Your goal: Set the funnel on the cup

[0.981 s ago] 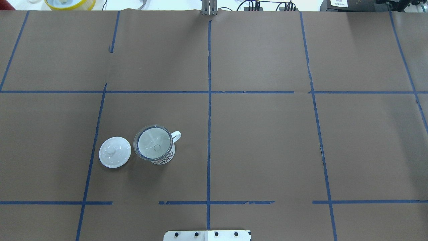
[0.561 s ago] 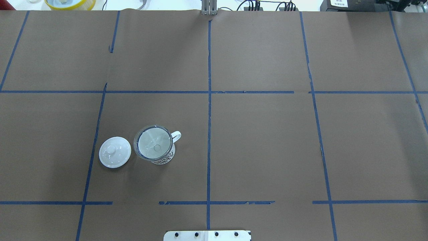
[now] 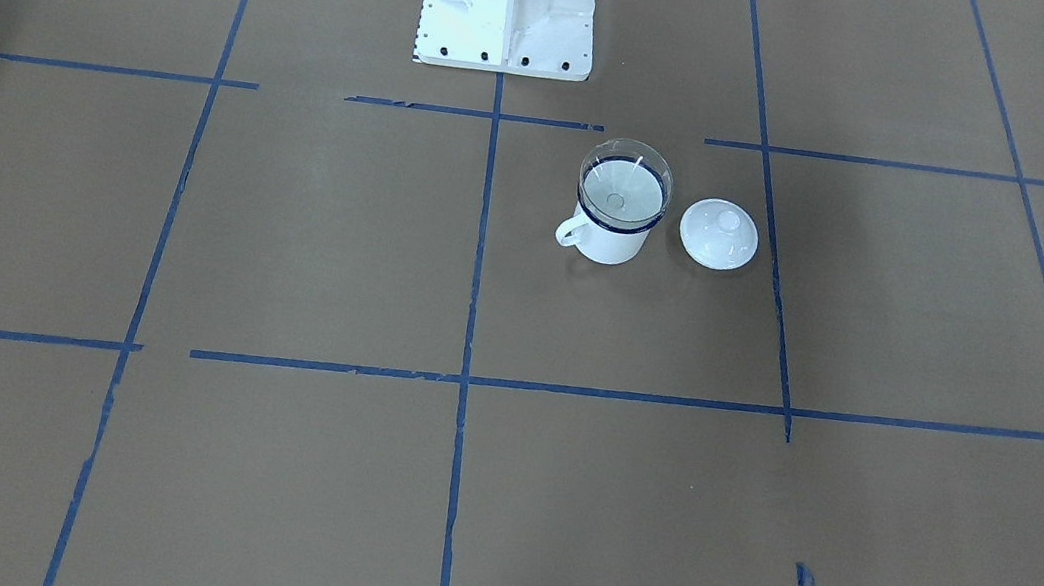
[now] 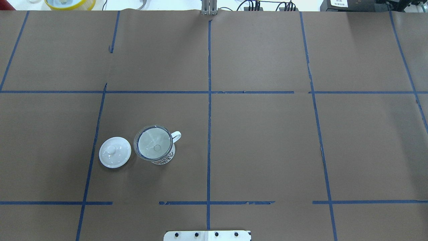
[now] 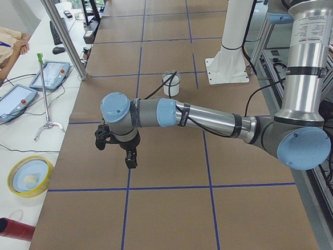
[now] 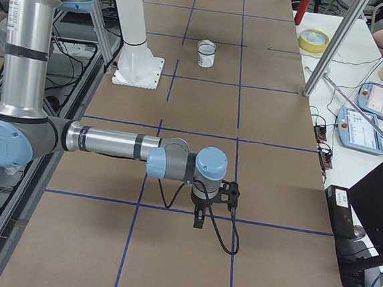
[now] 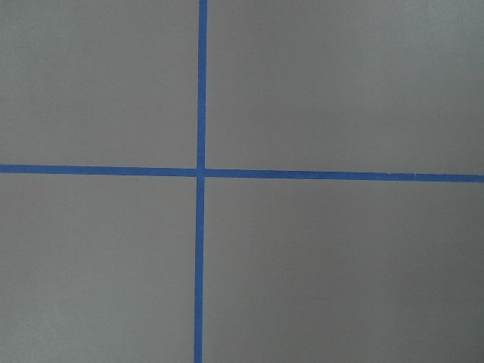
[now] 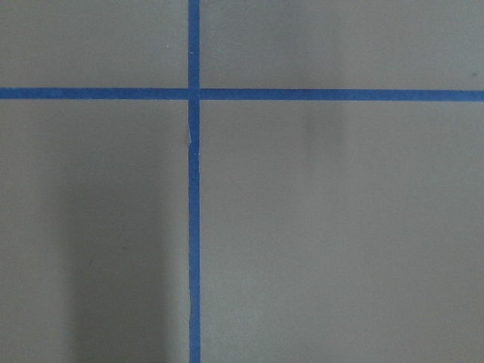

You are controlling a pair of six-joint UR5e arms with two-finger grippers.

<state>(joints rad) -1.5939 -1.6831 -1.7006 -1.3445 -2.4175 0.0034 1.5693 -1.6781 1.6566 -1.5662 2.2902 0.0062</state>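
Funnel (image 4: 153, 143) sits spout-down in cup (image 4: 164, 157), cone resting on the rim, so task looks done. Lid (image 4: 114, 152) lies just beside. Left gripper (image 5: 130, 159) & right gripper (image 6: 199, 219) hang well apart from the 2, probably parked clear; can't tell their jaw width.

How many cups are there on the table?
1. The cup stands on the robot's left side, the funnel resting in it, the lid beside it. None looks hidden.

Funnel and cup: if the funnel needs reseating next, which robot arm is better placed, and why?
Left. The funnel already sits in the cup, which stands left of the centre tape line in the overhead view, the side of the left arm; the right arm would probably have to cross it.
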